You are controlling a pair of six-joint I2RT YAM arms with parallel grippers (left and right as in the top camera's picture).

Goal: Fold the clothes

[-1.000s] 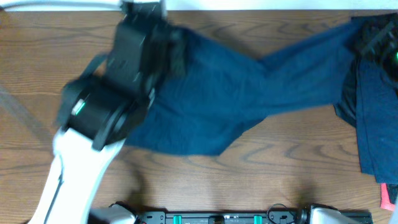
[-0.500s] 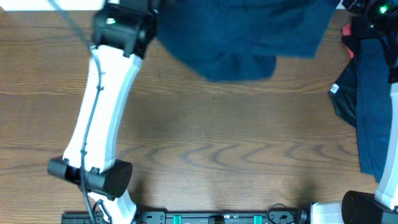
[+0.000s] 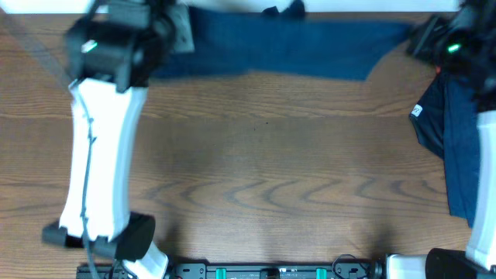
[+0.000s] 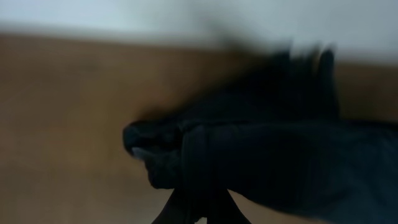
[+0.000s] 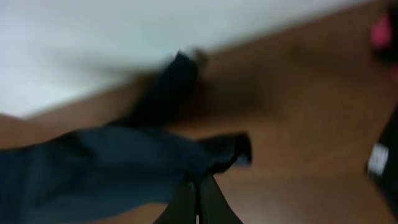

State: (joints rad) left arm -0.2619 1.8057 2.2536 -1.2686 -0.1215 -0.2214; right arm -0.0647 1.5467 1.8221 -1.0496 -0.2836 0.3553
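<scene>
A dark navy-blue garment (image 3: 287, 48) hangs stretched in a band along the table's far edge between my two grippers. My left gripper (image 3: 174, 35) is shut on its left end, which bunches dark above the jaws in the left wrist view (image 4: 199, 168). My right gripper (image 3: 422, 35) is shut on its right end, seen in the right wrist view (image 5: 199, 165). A second navy garment (image 3: 457, 139) with a small white label (image 3: 417, 111) lies at the right edge. A bit of red cloth (image 5: 380, 34) shows beside it.
The brown wooden table (image 3: 271, 178) fills the view. The left arm (image 3: 97, 155) crosses the left side of the table. A white wall runs behind the far edge. The robot base rail (image 3: 271, 271) sits at the front edge.
Both grippers have lowered the navy garment a little and carried it to the far edge, pulling it out into a straight band. The left arm has swung back with it.
</scene>
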